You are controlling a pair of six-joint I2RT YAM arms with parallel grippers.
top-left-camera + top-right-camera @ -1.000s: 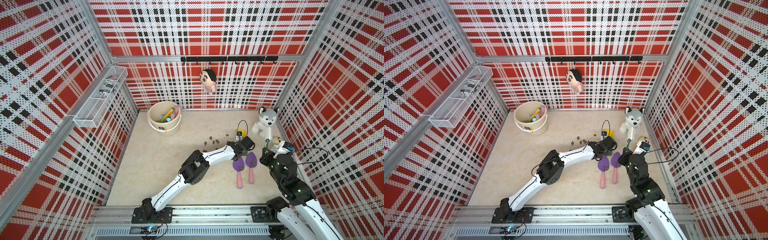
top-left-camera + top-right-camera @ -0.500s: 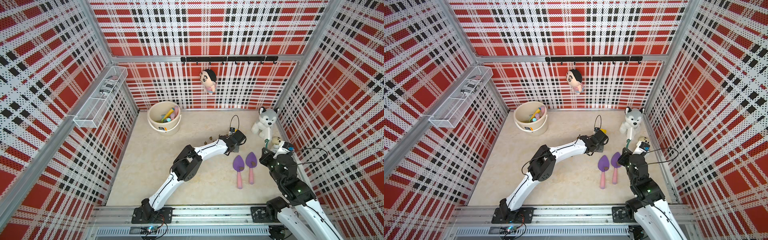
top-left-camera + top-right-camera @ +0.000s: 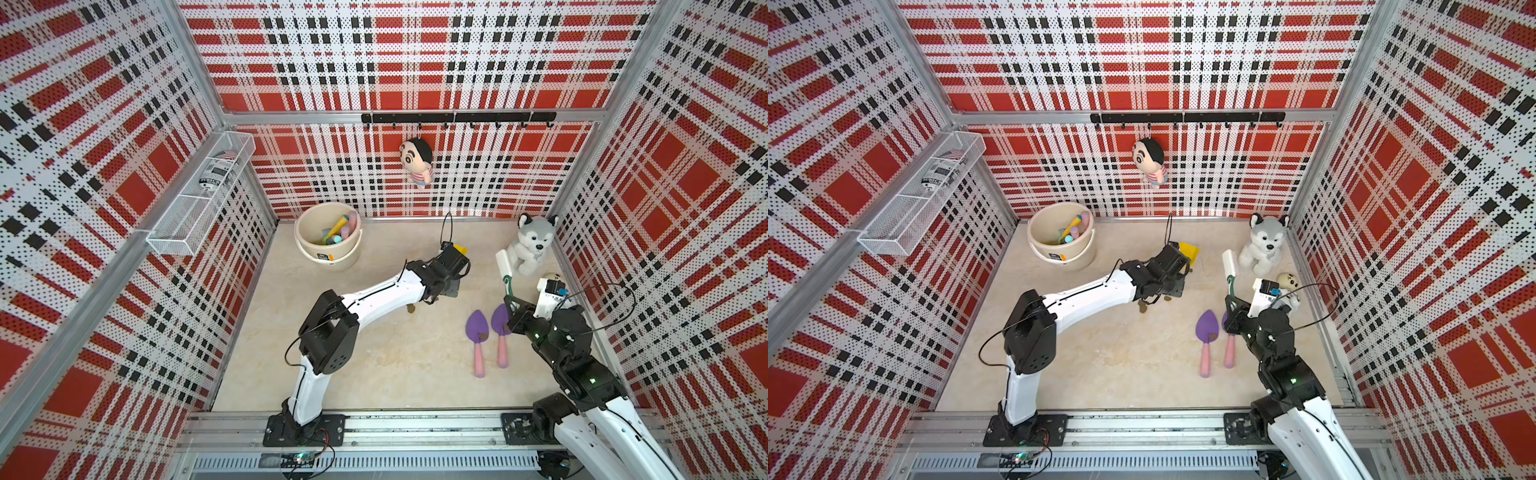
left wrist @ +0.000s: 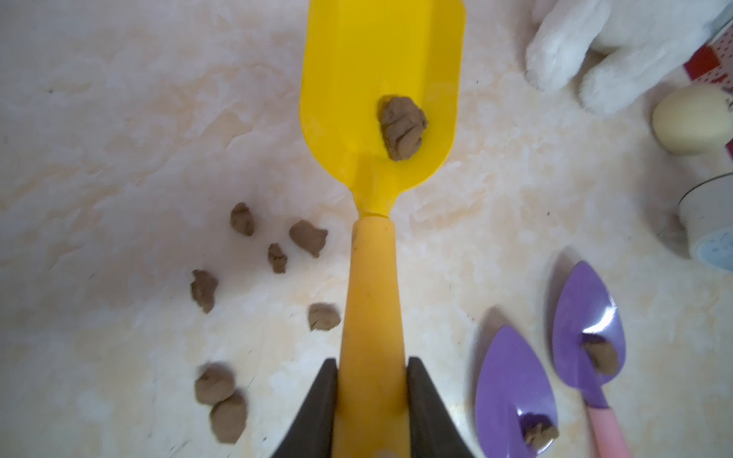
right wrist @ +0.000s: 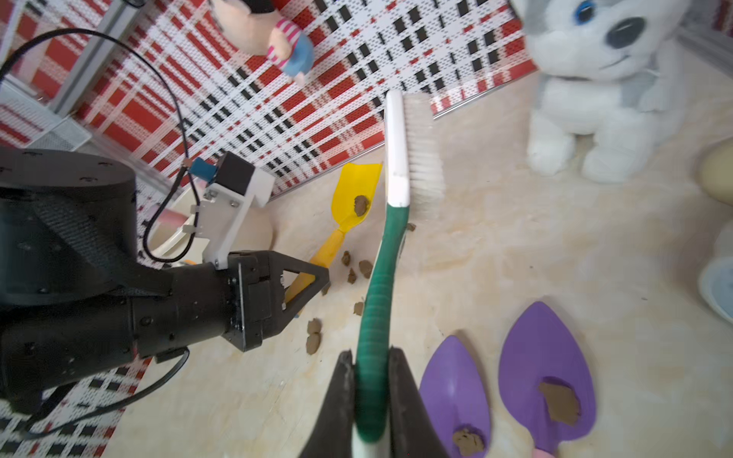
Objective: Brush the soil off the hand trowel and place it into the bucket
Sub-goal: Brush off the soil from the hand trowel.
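Yellow trowel point(image 4: 373, 257) was clamped by its handle in the left pincer point(image 4: 373, 363), blade pointing toward the back wall; couldn't tell if it touched the surface point(image 4: 119, 158). One soil lump point(image 4: 402, 127) sat on the blade, more loose soil lumps point(image 4: 307, 236) lay scattered on the surface beside the handle. On the other side the right pincer point(image 5: 371, 353) was squeezed tight round the green handle of a white-bristled brush point(image 5: 382, 257), bristles clear of the yellow blade. Two purple trowels point(image 5: 456, 380) with pink handles lay side by side just beside the right pincer, a lump on each. Back left corner: the cream bucket point(image 3: 348, 255), well apart from the yellow trowel, a few coloured handles sticking up inside. At back right a husky plush point(image 3: 534, 243) sat
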